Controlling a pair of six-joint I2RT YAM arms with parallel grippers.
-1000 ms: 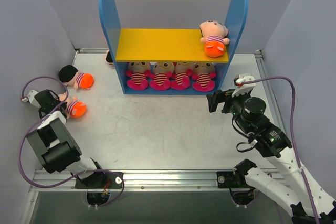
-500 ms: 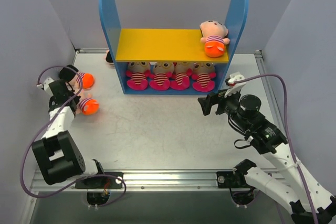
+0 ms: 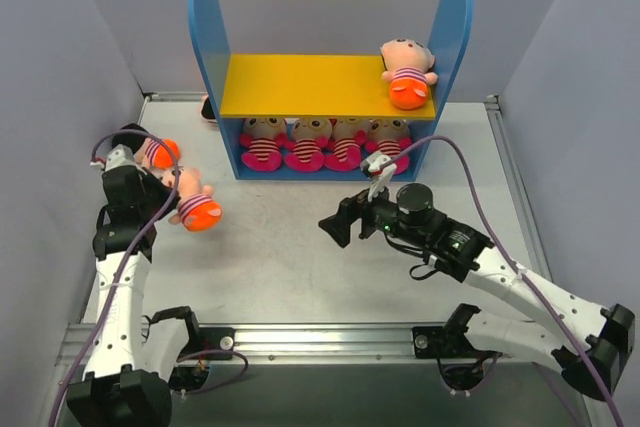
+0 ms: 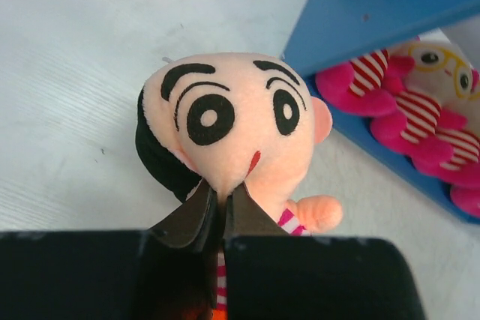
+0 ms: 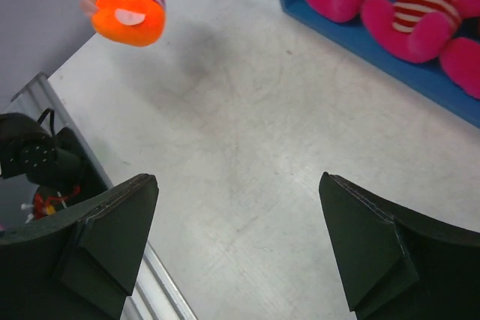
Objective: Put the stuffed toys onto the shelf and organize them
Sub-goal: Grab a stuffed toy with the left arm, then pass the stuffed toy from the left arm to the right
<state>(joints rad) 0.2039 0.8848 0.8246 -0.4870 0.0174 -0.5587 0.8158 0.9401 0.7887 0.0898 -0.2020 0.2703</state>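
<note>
One toy [image 3: 207, 107] is largely hidden behind the left panel of the shelf [image 3: 300, 85], a peach-headed toy [image 4: 232, 121] is pinched by the closed left fingers [image 4: 187, 219] over the table [image 3: 290, 247], and the right fingers [image 5: 112, 230] are spread wide, empty.

You've got a pale grey desk [image 3: 290, 272], scuffed and faintly scratched, with a metal rail [image 3: 330, 332] running along its near edge and plain lavender-grey walls [image 3: 60, 47] closing it in on three sides.
</note>
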